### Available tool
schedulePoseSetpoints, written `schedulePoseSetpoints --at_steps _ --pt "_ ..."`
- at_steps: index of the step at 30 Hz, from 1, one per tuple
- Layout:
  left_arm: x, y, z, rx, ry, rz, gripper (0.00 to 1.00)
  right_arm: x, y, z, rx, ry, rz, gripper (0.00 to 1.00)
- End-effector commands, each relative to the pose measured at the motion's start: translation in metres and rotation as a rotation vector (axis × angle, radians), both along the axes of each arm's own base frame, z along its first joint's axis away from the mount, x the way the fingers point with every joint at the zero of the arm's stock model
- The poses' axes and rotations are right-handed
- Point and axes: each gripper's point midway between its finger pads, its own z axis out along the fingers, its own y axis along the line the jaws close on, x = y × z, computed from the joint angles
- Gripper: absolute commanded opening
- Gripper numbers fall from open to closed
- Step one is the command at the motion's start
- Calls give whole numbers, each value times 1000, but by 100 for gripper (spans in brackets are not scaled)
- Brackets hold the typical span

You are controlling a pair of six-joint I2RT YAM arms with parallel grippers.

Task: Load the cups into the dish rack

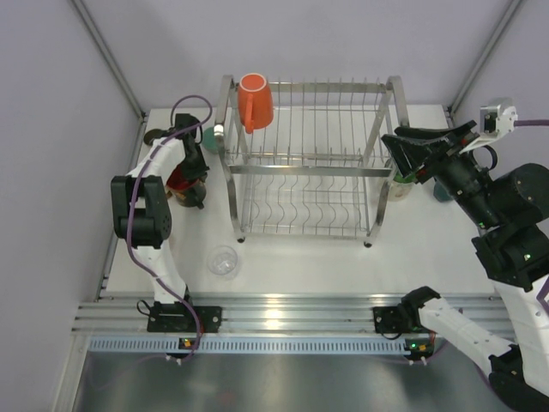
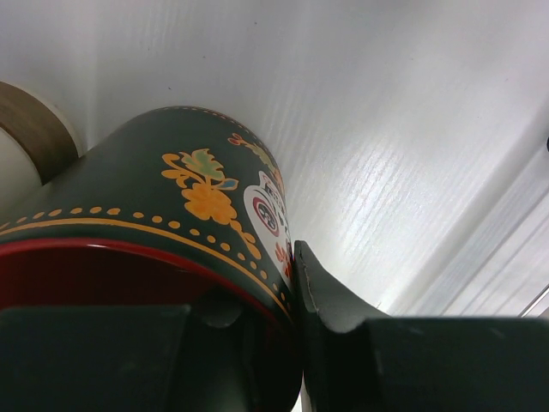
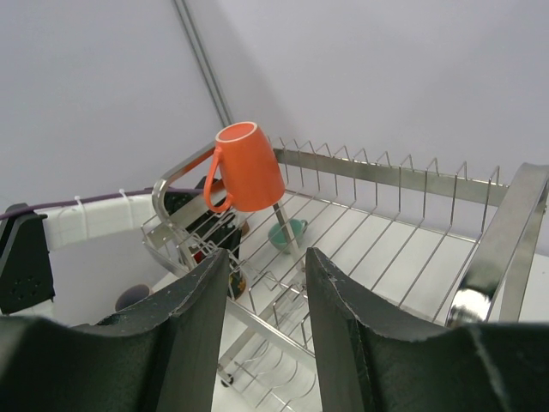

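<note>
The chrome wire dish rack (image 1: 302,171) stands mid-table. An orange cup (image 1: 256,100) hangs upside down at its top left corner, also plain in the right wrist view (image 3: 249,167). My left gripper (image 1: 190,172) is left of the rack, shut on the rim of a large black patterned mug (image 2: 171,215) with a red inside (image 1: 180,181). One finger is inside the mug, the other finger (image 2: 330,300) presses its outer wall. My right gripper (image 1: 396,148) hovers over the rack's right end, open and empty (image 3: 266,283).
A teal cup (image 1: 210,136) sits by the rack's back left post, seen through the wires (image 3: 286,232). A clear cup (image 1: 224,260) stands on the table in front of the rack. A green cup (image 1: 401,186) stands by the right post. A brown-cream cup (image 2: 26,142) is beside the black mug.
</note>
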Motion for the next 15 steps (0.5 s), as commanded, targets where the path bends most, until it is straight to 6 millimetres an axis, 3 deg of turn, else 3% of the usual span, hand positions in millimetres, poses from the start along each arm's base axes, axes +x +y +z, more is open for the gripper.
schedulePoseSetpoints --at_steps 1,15 --pt "3 8 6 20 0 17 0 -1 -4 11 8 -44 -15 42" --pt "22 16 81 25 -188 96 0 -3 -3 12 13 -39 -7 42"
